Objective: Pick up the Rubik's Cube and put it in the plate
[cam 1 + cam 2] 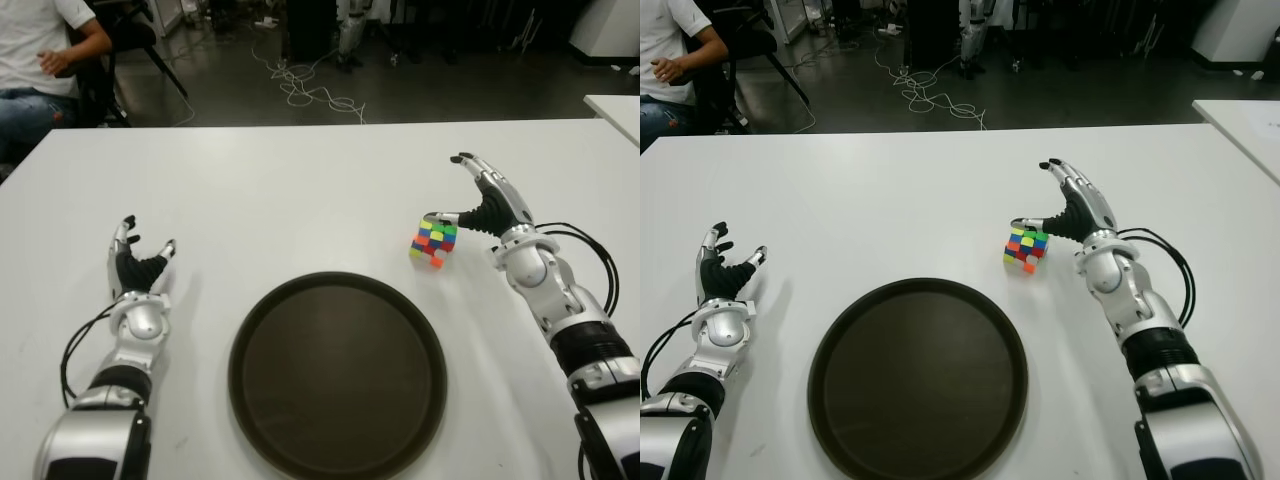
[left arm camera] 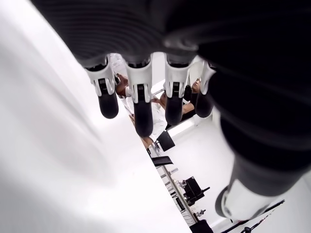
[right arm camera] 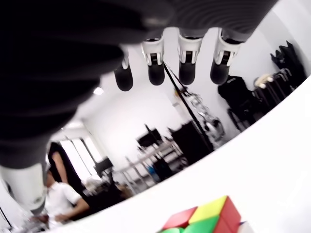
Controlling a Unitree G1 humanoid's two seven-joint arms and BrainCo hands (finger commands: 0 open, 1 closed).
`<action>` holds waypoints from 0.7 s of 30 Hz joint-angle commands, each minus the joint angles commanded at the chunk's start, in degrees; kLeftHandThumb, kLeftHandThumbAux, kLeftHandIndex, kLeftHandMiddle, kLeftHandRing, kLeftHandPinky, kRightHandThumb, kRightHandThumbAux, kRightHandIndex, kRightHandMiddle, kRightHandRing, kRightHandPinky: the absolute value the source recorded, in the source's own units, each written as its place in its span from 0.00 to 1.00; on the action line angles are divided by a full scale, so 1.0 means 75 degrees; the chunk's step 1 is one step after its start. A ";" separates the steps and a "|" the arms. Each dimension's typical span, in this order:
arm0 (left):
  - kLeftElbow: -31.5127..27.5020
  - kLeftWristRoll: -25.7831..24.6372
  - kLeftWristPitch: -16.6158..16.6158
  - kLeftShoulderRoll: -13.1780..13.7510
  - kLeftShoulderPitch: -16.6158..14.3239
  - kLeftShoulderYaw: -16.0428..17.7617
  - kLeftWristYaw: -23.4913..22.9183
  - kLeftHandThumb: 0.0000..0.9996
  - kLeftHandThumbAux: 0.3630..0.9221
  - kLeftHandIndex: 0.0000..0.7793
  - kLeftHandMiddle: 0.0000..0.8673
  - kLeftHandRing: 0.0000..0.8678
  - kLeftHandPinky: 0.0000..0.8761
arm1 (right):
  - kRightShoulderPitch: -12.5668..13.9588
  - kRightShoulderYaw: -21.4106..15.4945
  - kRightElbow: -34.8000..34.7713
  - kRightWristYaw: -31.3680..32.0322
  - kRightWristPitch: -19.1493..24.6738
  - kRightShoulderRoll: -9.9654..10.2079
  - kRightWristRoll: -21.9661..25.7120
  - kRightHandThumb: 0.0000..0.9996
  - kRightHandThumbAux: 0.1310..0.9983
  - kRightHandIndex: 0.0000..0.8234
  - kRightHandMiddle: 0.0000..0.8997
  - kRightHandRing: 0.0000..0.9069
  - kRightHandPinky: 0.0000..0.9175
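Note:
The Rubik's Cube (image 1: 433, 243) sits on the white table, just beyond the right rim of the dark round plate (image 1: 270, 310). My right hand (image 1: 478, 196) is immediately right of the cube, fingers spread and raised above it, the thumb tip at the cube's top edge. In the right wrist view the fingertips (image 3: 188, 73) point outward, with the cube (image 3: 209, 221) below the palm and nothing grasped. My left hand (image 1: 140, 262) shows at the table's left side, left of the plate, fingers extended upward and holding nothing.
A seated person (image 1: 40, 60) is at the far left beyond the table edge. Cables (image 1: 305, 90) lie on the floor behind the table. A second white table corner (image 1: 615, 105) shows at the far right.

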 joint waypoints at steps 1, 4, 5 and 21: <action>0.0001 0.0004 0.0003 -0.0002 0.0000 -0.0004 0.0011 0.00 0.70 0.12 0.17 0.18 0.18 | 0.0023 0.0024 -0.0161 0.0094 0.0171 -0.0011 -0.0042 0.00 0.54 0.00 0.01 0.03 0.06; 0.0017 0.0016 0.0006 -0.0008 -0.0011 -0.0015 0.0035 0.00 0.69 0.13 0.18 0.18 0.19 | 0.0086 0.0059 -0.0524 0.0305 0.0536 -0.0034 -0.0138 0.00 0.55 0.00 0.02 0.03 0.05; 0.0020 0.0023 0.0000 -0.0004 -0.0011 -0.0022 0.0039 0.01 0.69 0.14 0.18 0.19 0.20 | 0.0100 0.0076 -0.0615 0.0364 0.0629 -0.0046 -0.0172 0.00 0.55 0.00 0.02 0.03 0.05; -0.0040 0.0040 -0.0093 -0.0039 0.0015 -0.0050 0.0123 0.00 0.68 0.14 0.18 0.18 0.17 | 0.0024 0.0426 -0.1226 0.1264 0.1613 -0.0207 -0.0536 0.00 0.51 0.00 0.05 0.04 0.05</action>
